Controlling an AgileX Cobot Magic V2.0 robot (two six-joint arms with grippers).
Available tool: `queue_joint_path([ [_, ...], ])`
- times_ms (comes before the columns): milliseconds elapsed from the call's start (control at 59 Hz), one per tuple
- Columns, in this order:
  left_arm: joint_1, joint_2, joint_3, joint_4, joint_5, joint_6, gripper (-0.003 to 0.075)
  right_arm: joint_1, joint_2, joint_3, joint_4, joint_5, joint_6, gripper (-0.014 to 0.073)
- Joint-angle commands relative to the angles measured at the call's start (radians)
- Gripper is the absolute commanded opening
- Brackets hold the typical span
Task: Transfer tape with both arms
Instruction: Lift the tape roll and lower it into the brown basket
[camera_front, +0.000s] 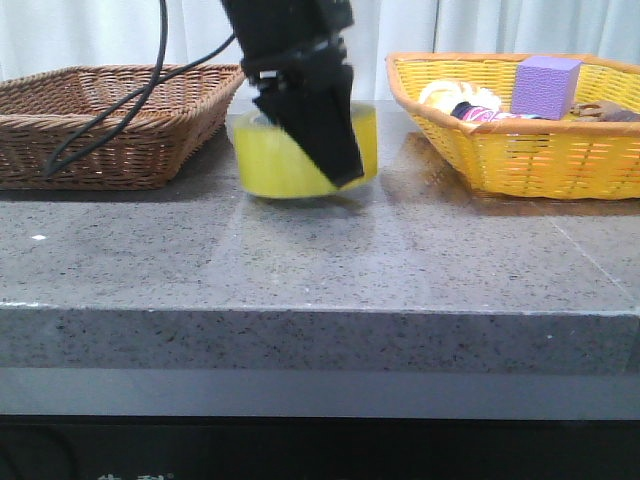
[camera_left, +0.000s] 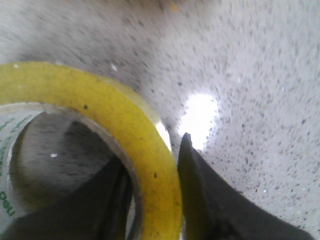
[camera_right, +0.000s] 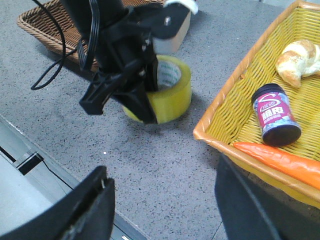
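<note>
The tape (camera_front: 270, 160), a wide yellow roll with a white inner core, is held tilted just above the grey table between two baskets. My left gripper (camera_front: 335, 165) comes down from above and is shut on the roll's wall. In the left wrist view one finger is inside the core and one is outside, and the yellow wall (camera_left: 125, 125) is pinched between them at the left gripper (camera_left: 155, 160). The right wrist view shows the tape (camera_right: 175, 95) with the left gripper (camera_right: 145, 112) on its near side. My right gripper (camera_right: 162, 170) is open and empty, above the table nearer the front edge.
A brown wicker basket (camera_front: 110, 120) stands left of the tape with a black cable over it. A yellow basket (camera_front: 520, 150) stands at the right and holds a purple cube (camera_front: 547, 85), a croissant (camera_right: 297, 57), a jar (camera_right: 275, 115) and a carrot (camera_right: 280, 160).
</note>
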Motion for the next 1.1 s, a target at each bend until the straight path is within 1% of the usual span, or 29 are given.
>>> queue_joint_path([
  [0,-0.002,-0.059,-0.098,-0.001,-0.012,-0.054,0.0177,-0.003,-0.002,-0.026,0.004,-0.069,-0.005,0.0467],
  [102,-0.002,-0.059,-0.165,0.021,-0.008,-0.09,0.0176,-0.003,-0.002,-0.026,0.004,-0.069,-0.005,0.0467],
  [204,-0.002,-0.059,-0.223,0.077,-0.008,-0.164,0.0176,-0.003,-0.002,-0.026,0.004,-0.069,-0.005,0.0467],
  [254,0.001,-0.059,-0.258,0.144,-0.001,-0.232,0.0176,-0.003,-0.002,-0.026,0.004,-0.069,-0.005,0.0467],
  [373,0.007,-0.059,-0.3,0.271,0.012,-0.342,0.0176,-0.003,-0.002,-0.026,0.004,-0.069,-0.005,0.0467],
  [458,0.028,-0.059,-0.314,0.333,0.025,-0.388,0.0176,-0.003,-0.002,-0.026,0.004,-0.069,-0.005,0.0467],
  [611,0.098,-0.059,-0.318,0.342,0.044,-0.433,0.0176,-0.003,-0.002,-0.026,0.004,-0.07,-0.005,0.0467],
  [763,0.202,-0.057,-0.318,0.342,0.044,-0.475,0.0176,-0.003,-0.002,-0.026,0.004,-0.07,-0.005,0.0467],
  [882,0.261,-0.041,-0.318,0.34,0.044,-0.494,0.0176,-0.003,-0.002,-0.026,0.004,-0.07,-0.005,0.0467],
  [1086,0.326,0.005,-0.318,0.34,0.031,-0.494,0.0176,-0.003,-0.002,-0.026,0.004,-0.07,-0.005,0.0467],
])
